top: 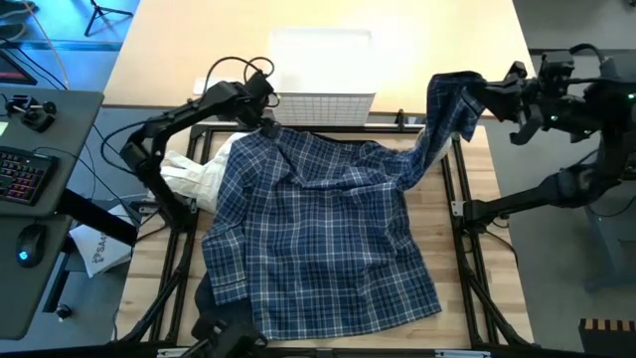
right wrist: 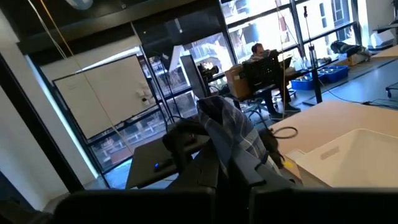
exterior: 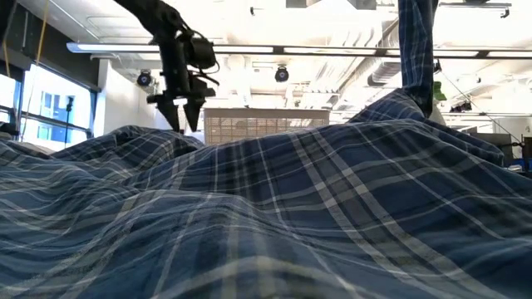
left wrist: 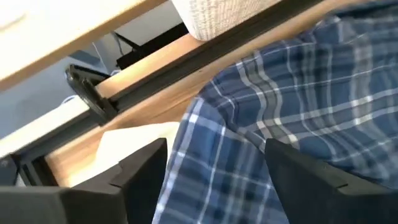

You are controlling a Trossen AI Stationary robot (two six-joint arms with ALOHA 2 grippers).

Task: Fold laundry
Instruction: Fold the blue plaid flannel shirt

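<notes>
A blue-and-white plaid shirt [top: 318,229] lies spread over the middle of the table, and in the low view [exterior: 274,208] it fills the foreground. One sleeve [top: 442,124] rises from the shirt's far right corner to my right gripper [top: 480,97], which is shut on it high above the table's right edge. My left gripper [top: 264,117] hovers open over the shirt's far left part [left wrist: 217,137], fingers pointing steeply down, one on either side of the cloth edge. I cannot tell whether the fingertips [exterior: 187,123] touch the cloth. My right gripper pinches the sleeve's end [right wrist: 227,127] between its two fingers, a thin pinch of cloth. The fingers lie level and come from the table's right side. The sleeve is lifted clear and hangs down [exterior: 416,50] to the shirt's body, which rests on the table.
A white lattice basket [top: 323,94] stands at the far edge, just beyond my left gripper. A cream garment [top: 197,174] pokes out from under the shirt's left side, and a dark piece [top: 214,298] shows at the near left. Black frame rails [top: 459,199] border the work area.
</notes>
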